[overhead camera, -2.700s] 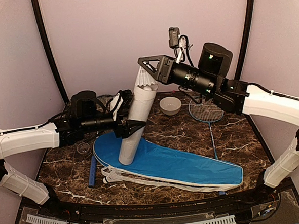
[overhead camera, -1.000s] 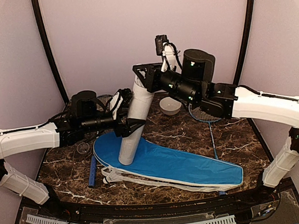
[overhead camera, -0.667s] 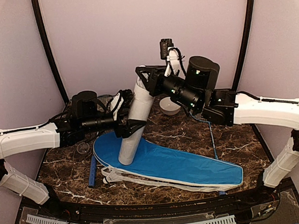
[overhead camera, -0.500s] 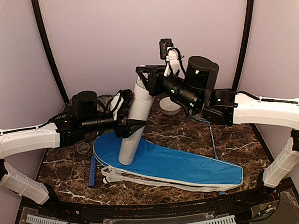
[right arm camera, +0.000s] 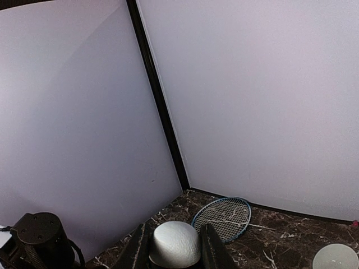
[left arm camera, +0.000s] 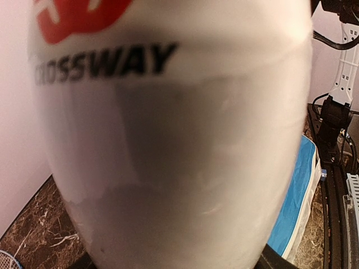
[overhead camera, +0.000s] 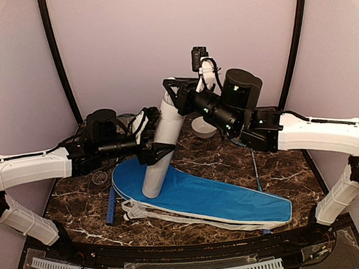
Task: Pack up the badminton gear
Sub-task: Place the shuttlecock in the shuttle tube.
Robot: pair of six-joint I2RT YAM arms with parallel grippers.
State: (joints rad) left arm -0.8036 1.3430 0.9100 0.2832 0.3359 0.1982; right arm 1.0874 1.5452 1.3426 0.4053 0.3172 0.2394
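The tube (overhead camera: 161, 141) stands tilted on the left part of the cover (overhead camera: 226, 199), which lies along the near edge of the table (overhead camera: 291, 164). Its top leans toward the right arm. The left gripper (overhead camera: 156, 149) is clamped around the tube at about middle height; in the left wrist view the white wall of the tube fills almost the whole picture. The right gripper (overhead camera: 172, 92) is at the upper mouth of the tube, and its fingers are closed on a shuttlecock (right arm camera: 175, 244), seen as a white round body between them. I cannot tell how deep it sits in the mouth, because the gripper hides the rim.

I see these risks:

- The foot of the tube rests on soft cloth, not on the hard table. A push from above may make the foot slide, or make the tube slip down through the left fingers.
- If the shuttlecock is not in line with the tilted mouth, its feathers may catch on the rim and bend.
- If the right fingers let go too early, the shuttlecock may fall outside the tube, onto the cover or toward the bowl (right arm camera: 335, 259) and the racket (right arm camera: 221, 216) at the back of the table.
- The two arms are close together, so a wide move of the right arm may knock the tube out of its angle.
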